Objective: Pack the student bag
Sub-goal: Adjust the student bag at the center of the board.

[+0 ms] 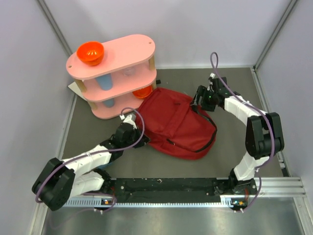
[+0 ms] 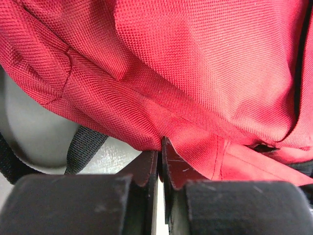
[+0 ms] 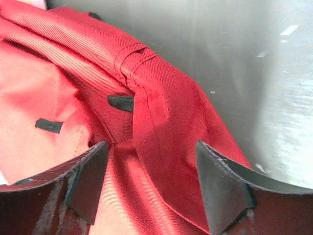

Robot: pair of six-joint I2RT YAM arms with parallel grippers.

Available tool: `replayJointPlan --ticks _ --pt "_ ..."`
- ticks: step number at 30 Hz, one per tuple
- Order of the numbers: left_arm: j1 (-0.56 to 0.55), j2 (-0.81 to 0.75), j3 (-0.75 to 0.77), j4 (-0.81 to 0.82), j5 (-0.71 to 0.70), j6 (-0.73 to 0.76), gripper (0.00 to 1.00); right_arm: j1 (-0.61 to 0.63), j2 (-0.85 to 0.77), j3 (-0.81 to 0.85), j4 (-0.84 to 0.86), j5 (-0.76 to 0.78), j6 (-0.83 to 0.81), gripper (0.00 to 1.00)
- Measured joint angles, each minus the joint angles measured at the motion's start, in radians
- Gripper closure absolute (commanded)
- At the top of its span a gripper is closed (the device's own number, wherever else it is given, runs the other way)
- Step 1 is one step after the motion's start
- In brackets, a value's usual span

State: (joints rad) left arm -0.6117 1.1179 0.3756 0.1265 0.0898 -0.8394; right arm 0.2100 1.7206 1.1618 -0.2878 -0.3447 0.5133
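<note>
The student bag (image 1: 178,122), dark red, lies flat in the middle of the grey table. My left gripper (image 1: 132,119) is at its left edge. In the left wrist view that gripper (image 2: 160,147) is shut, pinching the edge of the bag's red fabric (image 2: 195,63) at its tips. My right gripper (image 1: 198,100) is at the bag's far right corner. In the right wrist view it (image 3: 150,146) stands open, its fingers on either side of a ridge of the bag's fabric (image 3: 161,112) without squeezing it.
A pink three-tier shelf (image 1: 117,63) stands at the back left with an orange bowl (image 1: 90,53) on top and blue cups (image 1: 103,82) below. A black bag strap (image 2: 83,147) lies by the left gripper. Grey walls enclose the table.
</note>
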Motion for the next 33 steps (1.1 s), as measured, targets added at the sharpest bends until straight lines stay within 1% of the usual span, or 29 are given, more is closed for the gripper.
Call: replayJointPlan --ticks 1,3,6,7,9,10,12,13,14,16,17,19,21,25,26,27,28,31,32,33 --pt "-0.001 -0.006 -0.002 0.000 -0.003 -0.001 0.80 0.002 -0.013 0.000 -0.014 0.027 -0.007 0.19" --pt "-0.002 -0.017 -0.003 -0.008 0.001 0.002 0.87 0.005 -0.069 -0.010 -0.046 0.115 -0.024 0.16" --pt "-0.005 -0.032 -0.003 -0.025 0.007 0.016 0.77 0.006 -0.251 -0.046 -0.072 0.238 -0.053 0.15" --pt "-0.006 -0.037 -0.003 -0.029 0.007 0.025 0.77 0.006 -0.331 -0.063 -0.074 0.262 -0.060 0.15" --pt "-0.006 -0.045 -0.003 -0.042 0.011 0.040 0.76 0.006 -0.500 -0.097 -0.072 0.272 -0.066 0.17" --pt "-0.006 -0.047 -0.003 -0.046 0.014 0.047 0.69 0.011 -0.578 -0.112 -0.067 0.264 -0.065 0.18" --pt "-0.006 -0.048 -0.003 -0.049 0.020 0.060 0.62 0.041 -0.692 -0.144 -0.058 0.238 -0.059 0.20" --pt "-0.006 -0.048 -0.003 -0.050 0.024 0.065 0.58 0.098 -0.749 -0.170 -0.053 0.239 -0.050 0.21" --pt "-0.006 -0.048 -0.003 -0.051 0.027 0.066 0.57 0.150 -0.780 -0.188 -0.054 0.233 -0.043 0.24" --pt "-0.007 -0.048 -0.003 -0.051 0.034 0.067 0.54 0.317 -0.823 -0.244 -0.056 0.245 -0.010 0.28" --pt "-0.008 -0.049 -0.003 -0.050 0.035 0.066 0.54 0.406 -0.839 -0.276 -0.061 0.263 0.013 0.29" --pt "-0.010 -0.049 -0.003 -0.050 0.037 0.066 0.54 0.563 -0.842 -0.334 -0.080 0.330 0.058 0.32" --pt "-0.010 -0.049 -0.003 -0.050 0.036 0.066 0.57 0.703 -0.835 -0.373 -0.112 0.427 0.095 0.33" --pt "-0.010 -0.048 -0.003 -0.049 0.035 0.064 0.61 0.896 -0.762 -0.383 -0.118 0.579 0.159 0.36" --pt "-0.010 -0.048 -0.003 -0.049 0.035 0.064 0.63 0.932 -0.734 -0.382 -0.113 0.613 0.173 0.38" --pt "-0.010 -0.048 -0.003 -0.049 0.034 0.064 0.66 0.961 -0.701 -0.382 -0.111 0.647 0.185 0.39" --pt "-0.010 -0.048 -0.003 -0.049 0.033 0.064 0.67 0.983 -0.667 -0.380 -0.108 0.679 0.193 0.40" --pt "-0.010 -0.048 -0.003 -0.050 0.028 0.066 0.71 1.012 -0.566 -0.364 -0.105 0.757 0.220 0.41" --pt "-0.010 -0.048 -0.003 -0.050 0.026 0.066 0.71 1.013 -0.534 -0.354 -0.101 0.779 0.225 0.47" --pt "-0.010 -0.048 -0.003 -0.050 0.025 0.066 0.71 1.014 -0.511 -0.347 -0.100 0.798 0.230 0.49"
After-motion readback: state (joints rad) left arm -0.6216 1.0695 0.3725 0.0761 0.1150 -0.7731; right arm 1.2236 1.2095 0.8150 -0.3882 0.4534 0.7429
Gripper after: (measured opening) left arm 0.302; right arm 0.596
